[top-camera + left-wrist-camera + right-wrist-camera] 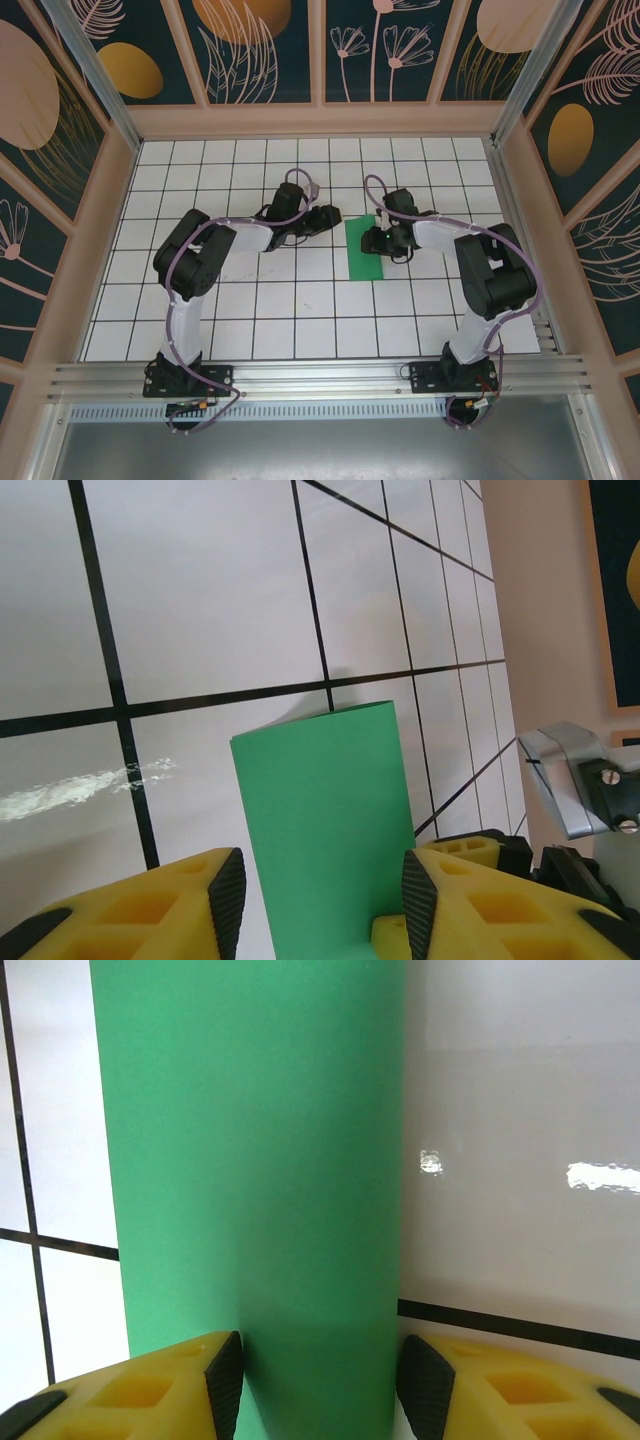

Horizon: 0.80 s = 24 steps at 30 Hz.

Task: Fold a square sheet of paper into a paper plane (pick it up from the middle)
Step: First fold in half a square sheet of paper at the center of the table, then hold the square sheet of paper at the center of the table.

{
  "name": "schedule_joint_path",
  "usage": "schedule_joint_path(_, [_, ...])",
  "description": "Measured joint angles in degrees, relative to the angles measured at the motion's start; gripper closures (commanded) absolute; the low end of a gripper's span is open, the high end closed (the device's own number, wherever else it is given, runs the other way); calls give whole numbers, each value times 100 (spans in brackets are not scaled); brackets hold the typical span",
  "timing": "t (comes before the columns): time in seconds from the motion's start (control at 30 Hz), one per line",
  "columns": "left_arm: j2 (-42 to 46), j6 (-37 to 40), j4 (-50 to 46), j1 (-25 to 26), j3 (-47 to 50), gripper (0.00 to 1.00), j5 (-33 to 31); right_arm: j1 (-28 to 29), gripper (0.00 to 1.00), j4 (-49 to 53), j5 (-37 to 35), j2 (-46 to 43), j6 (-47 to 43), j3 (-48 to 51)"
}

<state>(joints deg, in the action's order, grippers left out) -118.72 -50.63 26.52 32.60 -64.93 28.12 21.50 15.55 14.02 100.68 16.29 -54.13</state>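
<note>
- paper [362, 250] lies on the counter [300, 320] just right of the middle of the top view. It is a narrow green strip, roughly half as wide as it is long. I judge it already folded once down its centre, which is why it reads as a strip and not a square.
- in the left wrist view its far end throws a shadow on the counter, so that end seems to sit a little proud. By my reading the fold has not been pressed flat.
- the right fingers [377, 241] reach in over the middle of the strip in the top view. In the right wrist view they stand well apart, with the paper running up the frame through the gap. One pad lines up with the paper's right edge and the other finger is well inside its left edge. They clamp nothing that I can see.
- the left fingers [330, 216] are left of the strip in the top view, near it but apart. In the left wrist view they are spread wide and empty, aimed along the paper showing at lower centre.
- the two sets come at the strip from opposite sides, probably so that one can pin it while the other lifts a corner.
- no diagonal creases or pointed nose show yet, so most of the folding is left.
- thin paper lying flat gives little edge to catch, so a slip or a skewed crease is the likely trouble.
</note>
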Motion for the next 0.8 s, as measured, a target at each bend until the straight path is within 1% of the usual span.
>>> schedule_joint_path(0.5, [-247, -22, -22, 170, -153, 56, 138, 31, 50, 33, -74, 15, -61, -17])
schedule_joint_path(0.8, [-249, -92, -17, 170, -153, 56, -17, 44, 46, 57, -68, 24, -81, -44])
